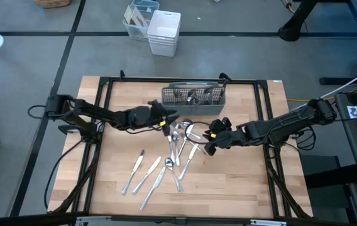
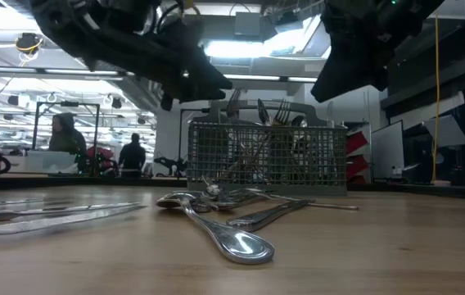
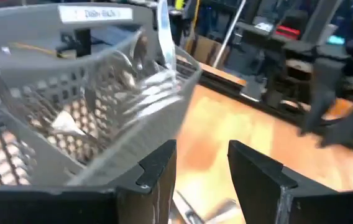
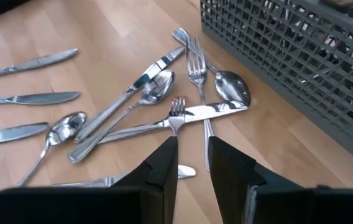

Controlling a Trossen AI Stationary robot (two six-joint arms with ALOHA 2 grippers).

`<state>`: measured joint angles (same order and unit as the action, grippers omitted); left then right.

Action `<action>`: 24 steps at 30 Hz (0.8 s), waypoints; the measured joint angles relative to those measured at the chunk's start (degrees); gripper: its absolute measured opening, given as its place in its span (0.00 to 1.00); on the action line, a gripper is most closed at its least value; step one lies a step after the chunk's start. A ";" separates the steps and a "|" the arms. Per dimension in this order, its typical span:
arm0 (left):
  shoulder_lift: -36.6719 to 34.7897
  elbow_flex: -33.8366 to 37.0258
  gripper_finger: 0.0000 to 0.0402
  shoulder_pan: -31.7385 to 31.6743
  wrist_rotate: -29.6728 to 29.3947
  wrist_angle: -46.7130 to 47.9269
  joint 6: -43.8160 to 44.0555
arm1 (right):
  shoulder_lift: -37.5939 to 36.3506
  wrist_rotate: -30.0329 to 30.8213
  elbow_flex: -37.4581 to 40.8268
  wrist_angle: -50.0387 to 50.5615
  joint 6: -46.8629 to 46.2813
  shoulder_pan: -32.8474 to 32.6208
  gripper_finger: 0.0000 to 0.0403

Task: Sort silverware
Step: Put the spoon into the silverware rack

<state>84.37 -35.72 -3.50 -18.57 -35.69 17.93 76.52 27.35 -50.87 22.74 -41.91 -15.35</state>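
The light wooden surface (image 1: 241,176) carries a grey mesh caddy (image 1: 193,95) at the middle of its far edge. Loose silverware (image 1: 180,145) lies tangled just before it, with what look like three knives (image 1: 142,172) nearer the front edge.

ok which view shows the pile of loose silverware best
The right wrist view: the silverware lies sharp there, forks, spoons and knives distinguishable. The high view shows the whole spread, but small. The low view sees it edge-on, mostly one spoon. The left wrist view shows only a blurred scrap.
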 joint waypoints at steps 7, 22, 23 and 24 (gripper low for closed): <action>-5.51 -0.02 0.35 4.59 0.06 11.29 7.97 | -0.01 0.02 0.02 0.13 0.13 0.00 0.23; -5.94 -0.02 0.35 11.92 5.52 18.44 47.82 | -0.01 -1.51 0.04 0.15 0.21 0.00 0.23; -5.94 -0.02 0.35 12.19 5.66 18.51 49.17 | -0.01 -1.51 0.04 0.15 0.23 0.00 0.23; -5.91 -0.02 0.35 12.43 6.01 18.48 50.25 | -0.01 -1.51 0.04 0.15 0.25 0.00 0.23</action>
<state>78.46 -35.75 8.93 -12.56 -17.21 68.18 76.51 25.85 -50.83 22.90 -41.66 -15.35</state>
